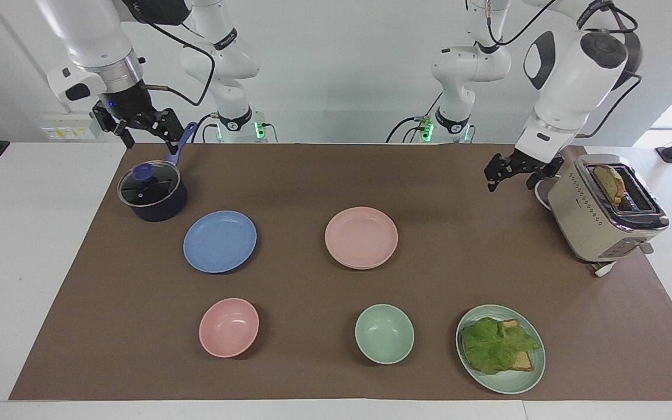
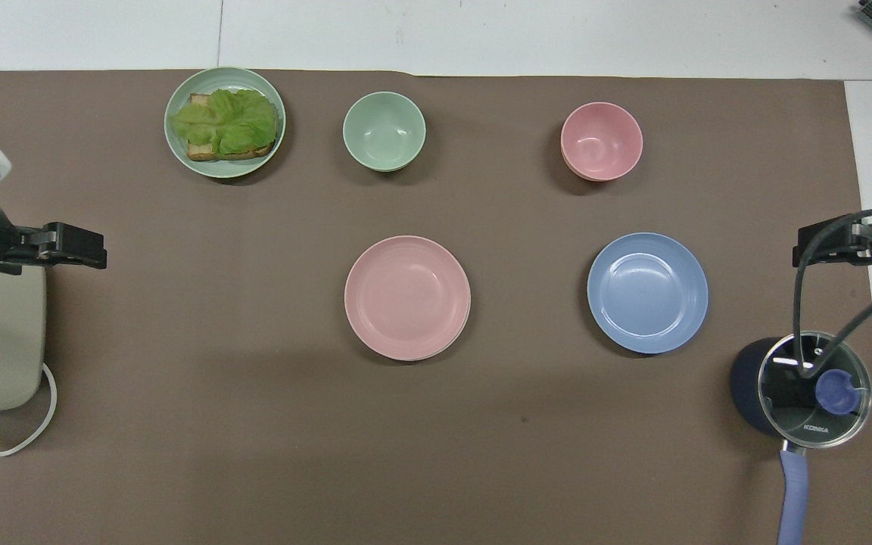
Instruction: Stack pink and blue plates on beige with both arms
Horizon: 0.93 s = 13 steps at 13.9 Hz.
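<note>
The pink plate (image 1: pixel 361 236) (image 2: pixel 407 297) lies flat at the middle of the brown mat. A thin second rim shows under its edge, so it seems to rest on another plate; I cannot make out the beige one as such. The blue plate (image 1: pixel 220 241) (image 2: pixel 647 292) lies alone on the mat beside it, toward the right arm's end. My left gripper (image 1: pixel 510 182) (image 2: pixel 91 257) hangs open and empty in the air next to the toaster. My right gripper (image 1: pixel 148 140) (image 2: pixel 803 253) is open and empty, raised near the pot, where that arm waits.
A dark lidded pot (image 1: pixel 152 191) stands beside the blue plate, nearer the robots. A cream toaster (image 1: pixel 604 207) with bread is at the left arm's end. Farther out stand a pink bowl (image 1: pixel 228 327), a green bowl (image 1: pixel 384 333) and a green plate with lettuce and bread (image 1: pixel 500 348).
</note>
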Each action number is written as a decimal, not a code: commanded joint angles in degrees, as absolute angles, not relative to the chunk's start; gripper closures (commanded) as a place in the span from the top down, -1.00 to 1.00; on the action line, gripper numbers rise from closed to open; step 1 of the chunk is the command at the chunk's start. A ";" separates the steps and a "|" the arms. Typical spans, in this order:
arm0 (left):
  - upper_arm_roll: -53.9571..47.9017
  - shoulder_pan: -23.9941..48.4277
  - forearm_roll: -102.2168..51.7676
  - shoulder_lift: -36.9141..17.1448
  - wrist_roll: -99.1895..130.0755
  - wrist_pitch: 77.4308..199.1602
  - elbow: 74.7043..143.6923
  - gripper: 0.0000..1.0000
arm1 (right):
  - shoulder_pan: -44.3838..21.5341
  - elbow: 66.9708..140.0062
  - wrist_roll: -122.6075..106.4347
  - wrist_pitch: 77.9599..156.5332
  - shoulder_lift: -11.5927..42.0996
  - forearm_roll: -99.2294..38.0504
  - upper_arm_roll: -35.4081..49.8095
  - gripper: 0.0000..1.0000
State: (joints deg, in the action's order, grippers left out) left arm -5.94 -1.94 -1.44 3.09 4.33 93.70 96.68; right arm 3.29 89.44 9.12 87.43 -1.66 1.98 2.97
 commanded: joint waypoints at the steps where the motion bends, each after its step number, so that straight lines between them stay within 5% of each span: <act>1: -6.59 -2.55 -0.88 2.55 3.52 89.39 92.20 1.00 | 4.22 90.96 7.73 90.08 -1.93 2.37 3.08 1.00; 13: -6.59 -2.46 -1.49 5.53 4.13 82.09 88.50 1.00 | 6.85 107.74 3.26 113.18 4.30 2.37 2.99 1.00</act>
State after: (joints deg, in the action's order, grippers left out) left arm -6.16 -2.01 -1.45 4.36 4.29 83.50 88.45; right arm 4.95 104.73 6.16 109.02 3.39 1.98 2.59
